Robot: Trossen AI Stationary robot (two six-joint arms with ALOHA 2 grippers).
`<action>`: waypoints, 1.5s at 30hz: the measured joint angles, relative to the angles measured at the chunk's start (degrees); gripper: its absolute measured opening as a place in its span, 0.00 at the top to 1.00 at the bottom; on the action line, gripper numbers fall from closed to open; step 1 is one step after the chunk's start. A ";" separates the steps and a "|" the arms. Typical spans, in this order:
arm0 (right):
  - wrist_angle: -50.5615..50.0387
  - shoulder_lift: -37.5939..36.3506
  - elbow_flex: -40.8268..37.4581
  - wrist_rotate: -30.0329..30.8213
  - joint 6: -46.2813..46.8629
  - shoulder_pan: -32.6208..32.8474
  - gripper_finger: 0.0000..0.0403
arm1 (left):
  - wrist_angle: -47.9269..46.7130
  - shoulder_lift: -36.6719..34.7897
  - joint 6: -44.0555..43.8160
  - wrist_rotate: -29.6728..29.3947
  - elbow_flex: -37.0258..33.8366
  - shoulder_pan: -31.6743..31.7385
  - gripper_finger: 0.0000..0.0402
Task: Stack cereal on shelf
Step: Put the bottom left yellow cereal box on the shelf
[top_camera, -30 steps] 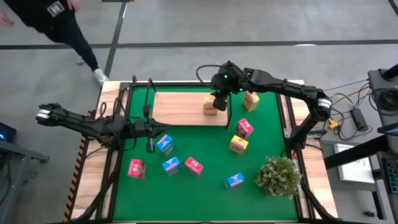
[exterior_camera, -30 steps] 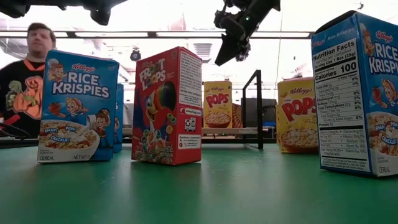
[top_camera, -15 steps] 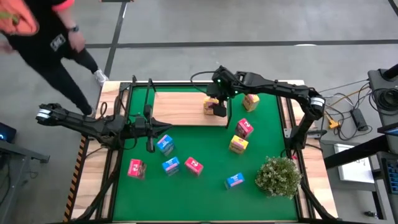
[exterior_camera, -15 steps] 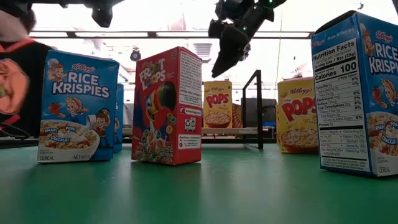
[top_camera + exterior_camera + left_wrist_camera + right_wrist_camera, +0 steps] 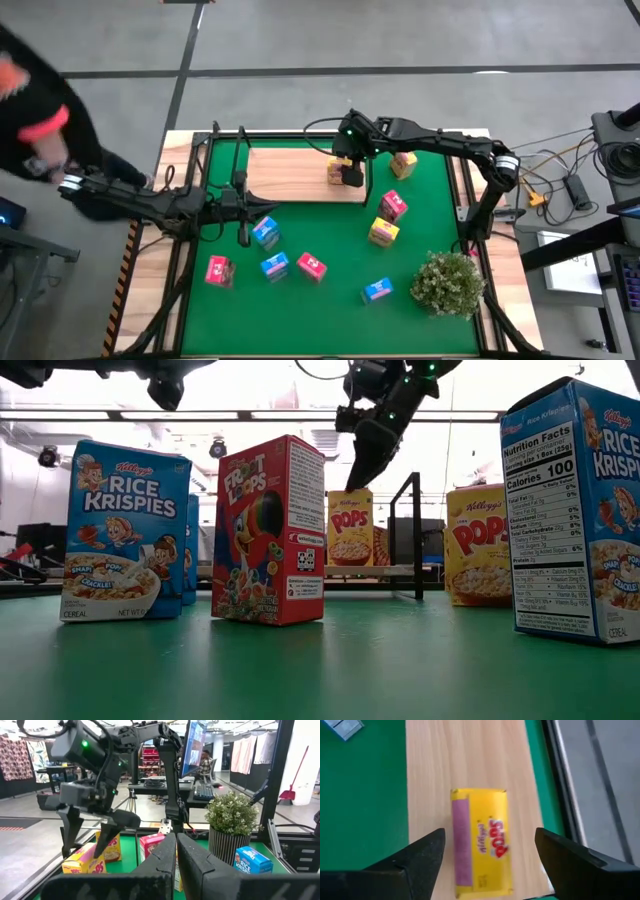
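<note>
The shelf (image 5: 290,175) is a light-wood board at the far middle of the green mat. A yellow cereal carton (image 5: 336,172) stands on its bottom at the board's right end. My right gripper (image 5: 350,172) hangs open just above that carton (image 5: 480,842), one finger to each side (image 5: 489,834), touching nothing. In the low view its tips (image 5: 362,478) hover over the carton's top (image 5: 350,510). My left gripper (image 5: 243,228) waits shut by the shelf's near left corner, fingers together (image 5: 176,847). Other cartons, blue (image 5: 266,232), pink-red (image 5: 312,266) and yellow (image 5: 384,232), stand loose on the mat.
A bushy plant in a pot (image 5: 448,283) stands at the near right. More cartons stand right of the shelf (image 5: 404,162) and along the near half of the mat (image 5: 218,271) (image 5: 377,290). A black post (image 5: 414,535) rises at the shelf's end. A person moves beyond the table's left edge.
My right gripper has come down toward the yellow carton on the shelf. The carton has stayed put. The person at the far left has moved toward the near side.
</note>
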 joint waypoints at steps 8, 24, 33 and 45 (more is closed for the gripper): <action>-0.04 0.65 -0.72 -0.08 0.02 0.00 0.36 | -0.18 0.00 -0.48 0.02 -0.02 0.00 1.00; 0.93 0.39 0.08 -0.09 -2.02 -0.43 0.57 | -0.47 0.12 -0.51 0.02 -0.04 -0.02 1.00; 1.84 0.42 4.17 -0.31 -7.96 -4.51 0.57 | -0.46 0.76 -0.53 0.03 -0.04 -0.01 1.00; -0.76 5.02 8.62 -7.55 -9.82 -11.45 0.57 | -0.44 0.76 -0.90 0.04 -0.02 0.00 1.00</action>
